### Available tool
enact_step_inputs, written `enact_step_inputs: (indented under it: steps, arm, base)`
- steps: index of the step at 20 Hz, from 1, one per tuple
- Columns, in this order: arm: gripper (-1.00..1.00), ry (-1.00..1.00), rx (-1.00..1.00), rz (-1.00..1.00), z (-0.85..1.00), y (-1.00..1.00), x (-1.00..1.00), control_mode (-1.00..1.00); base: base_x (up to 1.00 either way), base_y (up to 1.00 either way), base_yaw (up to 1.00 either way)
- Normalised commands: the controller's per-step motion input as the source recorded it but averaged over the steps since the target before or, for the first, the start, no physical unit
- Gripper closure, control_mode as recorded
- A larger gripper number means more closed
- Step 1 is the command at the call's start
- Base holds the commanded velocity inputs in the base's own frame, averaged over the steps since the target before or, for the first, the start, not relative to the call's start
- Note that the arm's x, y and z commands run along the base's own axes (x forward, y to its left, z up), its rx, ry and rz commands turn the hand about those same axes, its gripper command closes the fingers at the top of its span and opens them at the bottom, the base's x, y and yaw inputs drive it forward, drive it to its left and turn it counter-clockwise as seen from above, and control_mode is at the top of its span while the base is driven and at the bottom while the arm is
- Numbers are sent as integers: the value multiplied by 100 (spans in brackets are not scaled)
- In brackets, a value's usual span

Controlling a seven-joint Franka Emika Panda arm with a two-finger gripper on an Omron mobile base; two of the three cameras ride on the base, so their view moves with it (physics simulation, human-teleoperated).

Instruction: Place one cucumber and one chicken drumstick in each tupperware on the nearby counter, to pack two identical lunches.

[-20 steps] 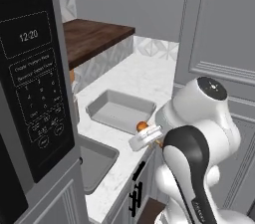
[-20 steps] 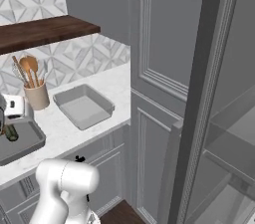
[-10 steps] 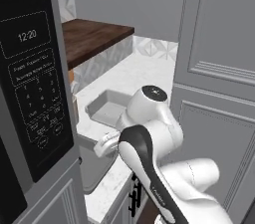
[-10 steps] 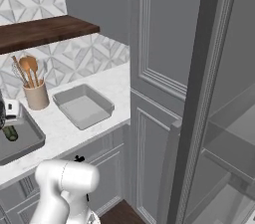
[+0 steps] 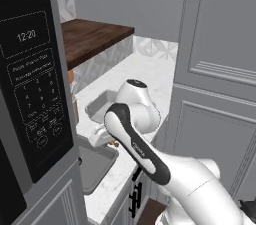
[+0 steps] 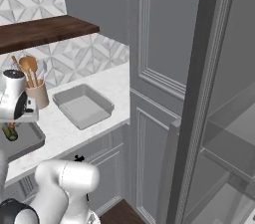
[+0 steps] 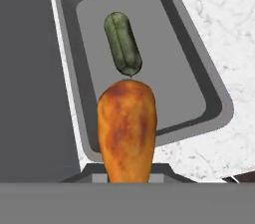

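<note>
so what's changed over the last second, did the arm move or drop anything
The white arm swung left across the marble counter, carrying the browned chicken drumstick from beside the far grey tupperware to above the near one, where a green cucumber lies. The gripper stays shut on the drumstick. Both containers and the utensil cup have not moved.

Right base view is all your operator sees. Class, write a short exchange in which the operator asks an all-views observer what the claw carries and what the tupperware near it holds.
Operator: What is being carried?
Observer: A browned chicken drumstick, gripped at its lower end in the hand view.
Operator: What lies in the tupperware beyond it?
Observer: That tupperware holds one cucumber and no drumstick.
</note>
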Motion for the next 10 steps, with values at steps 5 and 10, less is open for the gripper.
enact_step_inputs:
  steps: [5,10]
  arm:
    - [100,7,-5,3,-58,75,37,-100]
    - [100,7,-1,3,-35,14,63,-100]
  base:
    - [0,0,0]
    - [0,0,0]
